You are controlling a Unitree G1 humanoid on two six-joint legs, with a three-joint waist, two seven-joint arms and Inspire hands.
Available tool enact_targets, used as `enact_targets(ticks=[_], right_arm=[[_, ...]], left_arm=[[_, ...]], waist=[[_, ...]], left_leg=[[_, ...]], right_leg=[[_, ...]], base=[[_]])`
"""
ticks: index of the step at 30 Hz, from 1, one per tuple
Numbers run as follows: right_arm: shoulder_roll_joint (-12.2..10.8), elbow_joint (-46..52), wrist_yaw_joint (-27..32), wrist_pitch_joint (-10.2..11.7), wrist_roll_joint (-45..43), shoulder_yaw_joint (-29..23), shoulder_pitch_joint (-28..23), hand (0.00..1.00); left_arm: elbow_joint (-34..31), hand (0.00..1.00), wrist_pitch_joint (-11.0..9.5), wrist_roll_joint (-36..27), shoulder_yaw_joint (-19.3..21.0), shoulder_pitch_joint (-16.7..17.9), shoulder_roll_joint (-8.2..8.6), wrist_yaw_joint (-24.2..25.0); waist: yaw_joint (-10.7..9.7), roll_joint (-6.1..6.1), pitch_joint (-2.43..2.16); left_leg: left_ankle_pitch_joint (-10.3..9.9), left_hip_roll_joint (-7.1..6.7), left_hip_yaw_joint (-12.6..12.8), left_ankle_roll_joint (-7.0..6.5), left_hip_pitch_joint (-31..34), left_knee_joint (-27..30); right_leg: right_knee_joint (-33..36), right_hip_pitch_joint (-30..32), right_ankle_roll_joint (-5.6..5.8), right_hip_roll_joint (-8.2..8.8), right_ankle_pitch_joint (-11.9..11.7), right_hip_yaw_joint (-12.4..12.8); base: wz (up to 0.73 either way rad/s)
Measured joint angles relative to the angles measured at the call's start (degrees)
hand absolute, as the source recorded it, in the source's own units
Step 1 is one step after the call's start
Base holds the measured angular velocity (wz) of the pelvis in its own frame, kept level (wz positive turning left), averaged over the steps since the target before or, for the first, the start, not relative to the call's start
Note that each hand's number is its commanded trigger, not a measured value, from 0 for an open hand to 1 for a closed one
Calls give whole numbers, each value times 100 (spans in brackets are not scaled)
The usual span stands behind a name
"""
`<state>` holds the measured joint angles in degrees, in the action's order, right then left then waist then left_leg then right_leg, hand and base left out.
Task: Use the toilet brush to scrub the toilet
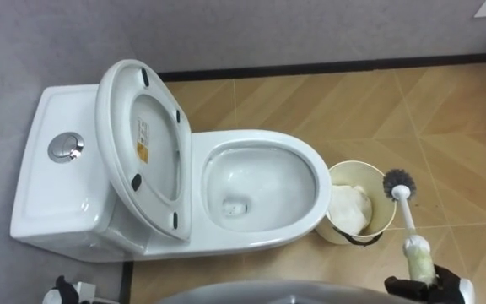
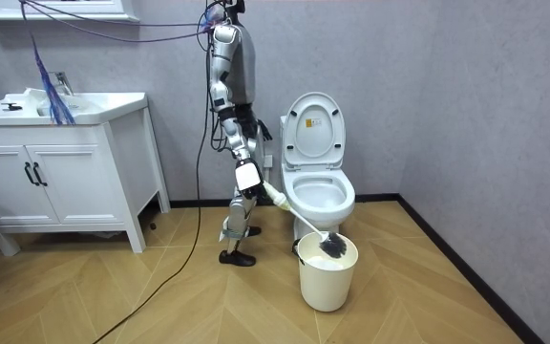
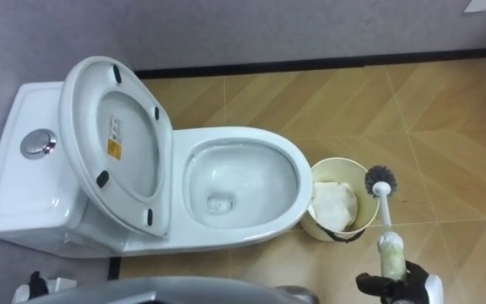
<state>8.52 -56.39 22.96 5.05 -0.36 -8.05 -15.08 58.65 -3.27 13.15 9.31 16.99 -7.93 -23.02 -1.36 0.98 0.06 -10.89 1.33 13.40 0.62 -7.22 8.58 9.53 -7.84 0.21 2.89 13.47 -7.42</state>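
While the bowl waits unbrushed, the right robot hand [image 1: 429, 290], lowest at the near right, is clamped round the grip of the toilet brush [image 1: 408, 221]. The forearm is lowered and the shaft slants away, so the bristles hang over the cream waste bin [image 1: 381, 218], probably ready to swing across. The left robot hand [image 1: 62, 293] sits near left; its grip cannot be told. Just beside the bin, the toilet bowl [image 1: 310, 165] lies open, and its seat [image 1: 146, 143] is raised against the cistern [image 1: 49, 194], giving access.

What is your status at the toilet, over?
Right hand shut on brush handle; left hand low at left. Brush head by bin rim, not yet in toilet bowl. Seat up, nothing in the way.
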Motion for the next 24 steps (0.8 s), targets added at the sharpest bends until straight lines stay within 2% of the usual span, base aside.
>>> enact_targets(ticks=[16,24], right_arm=[[-20,12,1,-1,-442,3,72,0],[-54,17,-119,-8,-933,29,399,0]], left_arm=[[108,0,48,105,-3,-6,24,4],[107,0,90,150,-3,-80,30,222]], waist=[[24,-18,-3],[56,-54,-9]], left_leg=[[0,2,20,0,1,-1],[0,4,21,0,45,0]], right_leg=[[4,3,0,1,0,-35],[0,34,-2,2,-2,-59]], base=[[0],[0]])
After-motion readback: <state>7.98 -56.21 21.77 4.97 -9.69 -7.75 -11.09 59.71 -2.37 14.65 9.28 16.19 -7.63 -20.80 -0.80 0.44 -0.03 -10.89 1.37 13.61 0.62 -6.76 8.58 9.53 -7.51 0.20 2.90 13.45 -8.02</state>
